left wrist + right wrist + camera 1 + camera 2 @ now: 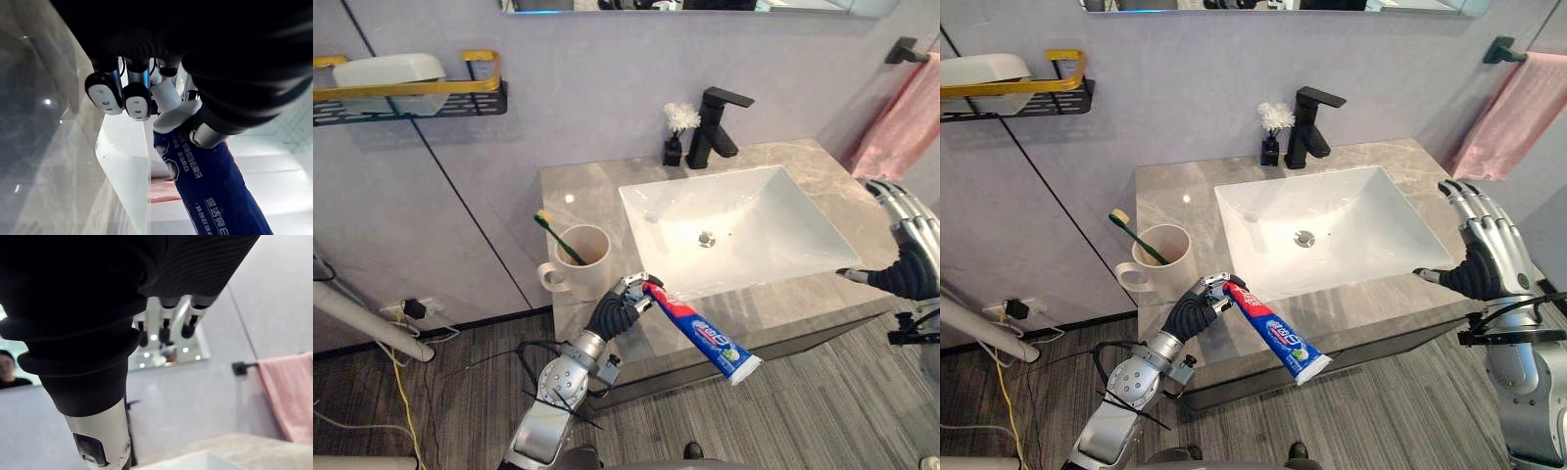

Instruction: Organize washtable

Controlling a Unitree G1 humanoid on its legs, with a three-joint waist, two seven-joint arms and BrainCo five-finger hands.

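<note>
My left hand (619,311) is shut on the cap end of a blue and red toothpaste tube (705,338), holding it over the counter's front edge, the tube slanting down toward the floor. In the left wrist view the fingers (120,95) and thumb pinch the white cap of the tube (215,181). A cream mug (579,262) with a green toothbrush (556,235) stands on the grey marble washtable (578,191), just behind that hand. My right hand (1477,245) hovers open at the counter's right front corner, fingers straight.
A white sink basin (734,230) fills the counter's middle, with a black tap (715,125) and a small vase of white flowers (678,129) behind it. A pink towel (906,122) hangs at the right. A black and yellow wall shelf (411,93) holds a white container.
</note>
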